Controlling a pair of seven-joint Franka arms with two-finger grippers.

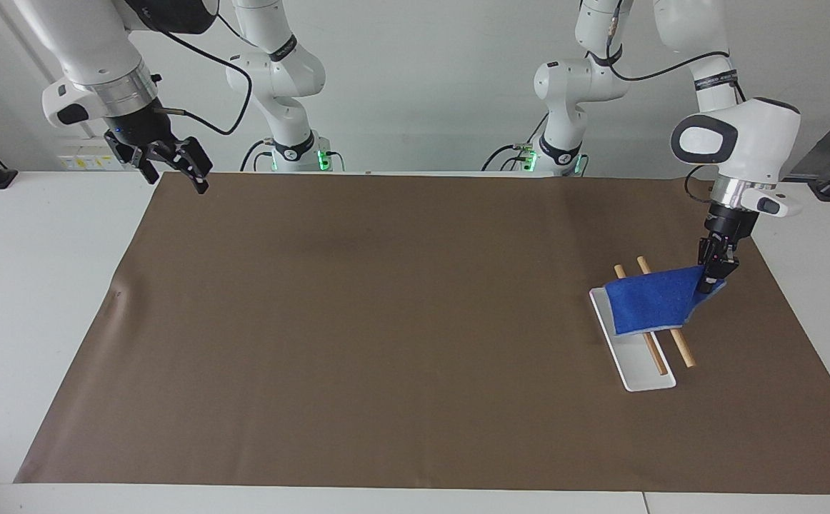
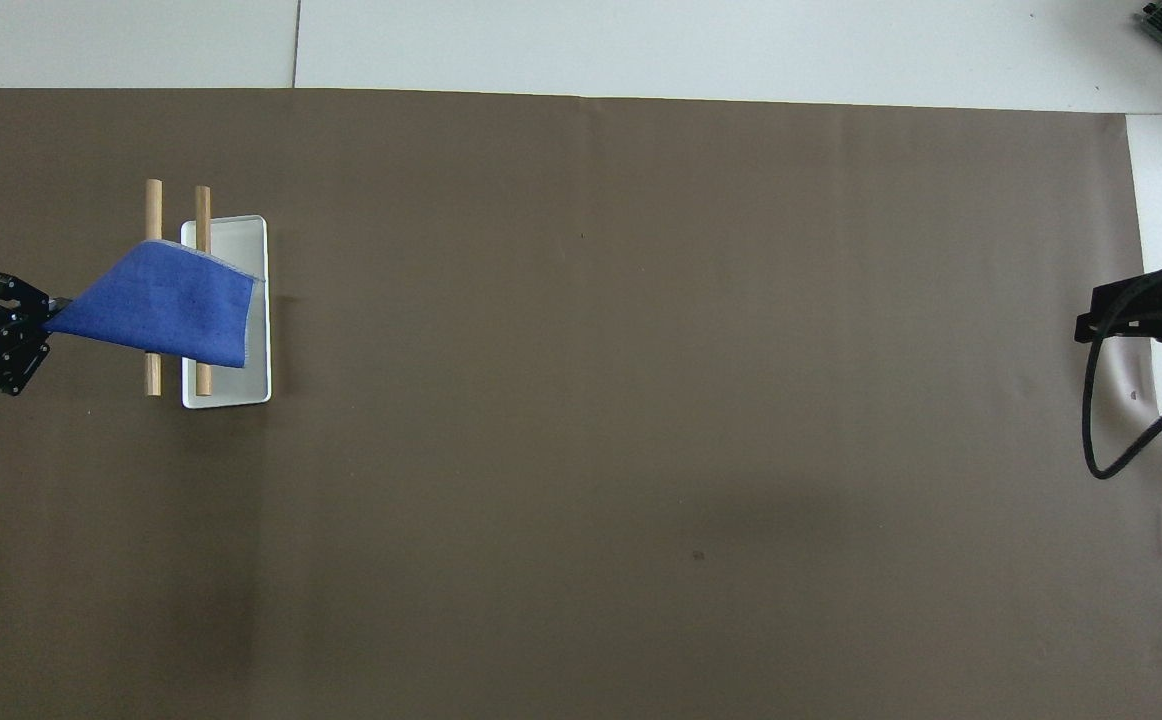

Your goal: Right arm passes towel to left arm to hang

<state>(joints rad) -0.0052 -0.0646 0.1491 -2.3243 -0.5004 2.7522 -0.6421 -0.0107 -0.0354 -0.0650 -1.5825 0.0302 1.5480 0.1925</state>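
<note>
The blue towel lies draped over the two wooden rods of a rack with a white base, at the left arm's end of the table. My left gripper is shut on the towel's corner and holds it up just beside the rods. In the overhead view the towel covers the middle of both rods, with the left gripper at its pointed corner. My right gripper is open and empty. It hangs in the air over the mat's edge at the right arm's end.
A brown mat covers most of the white table. The right arm's black cable loops over the mat's edge in the overhead view. The bases of my two arms stand at the table's edge.
</note>
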